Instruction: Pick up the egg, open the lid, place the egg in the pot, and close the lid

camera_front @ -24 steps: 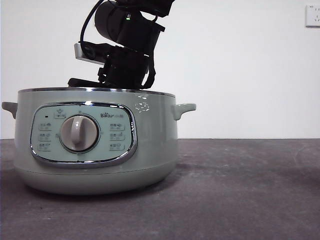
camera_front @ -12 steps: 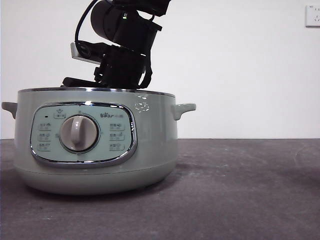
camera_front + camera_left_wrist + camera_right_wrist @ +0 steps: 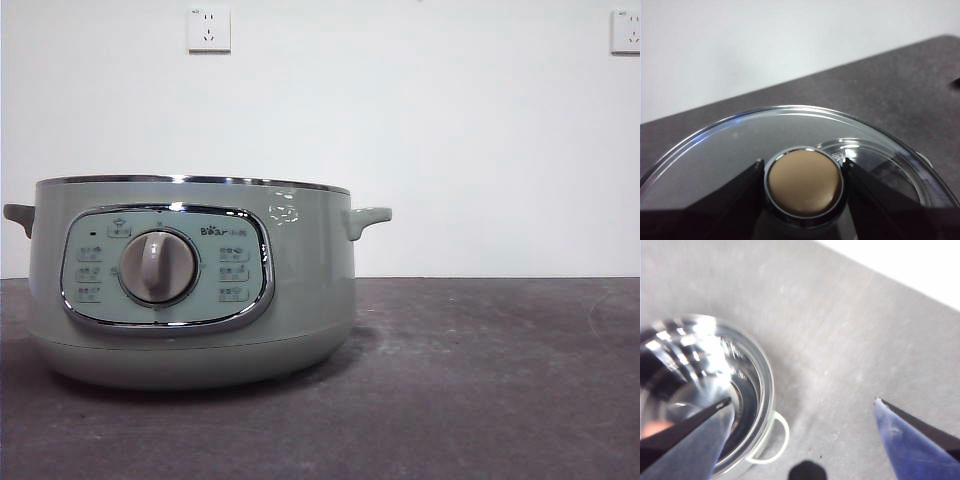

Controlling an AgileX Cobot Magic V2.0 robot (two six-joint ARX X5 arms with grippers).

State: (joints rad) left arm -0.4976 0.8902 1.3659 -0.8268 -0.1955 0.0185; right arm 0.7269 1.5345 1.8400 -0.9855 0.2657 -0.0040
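Left gripper point(image 3: 804, 181) pinches the lid point(image 3: 730, 150) by its knob, away from the open pot point(image 3: 190, 280). Right gripper point(image 3: 802, 412) is spread above; egg point(image 3: 652, 429) seems inside. Off-center lowering could clip the rim.

Showing on inspection: one pot point(image 3: 190, 285) standing on the worktop point(image 3: 480, 380), one lid point(image 3: 790, 145), one egg point(image 3: 655, 428), and two wall sockets point(image 3: 209, 29).

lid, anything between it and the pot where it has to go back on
Nothing visible does. The left gripper holds the lid by its knob, off the pot. The front view shows no arm or thing over the pot's open rim. The right gripper, jaws open, looks down on it from higher up.
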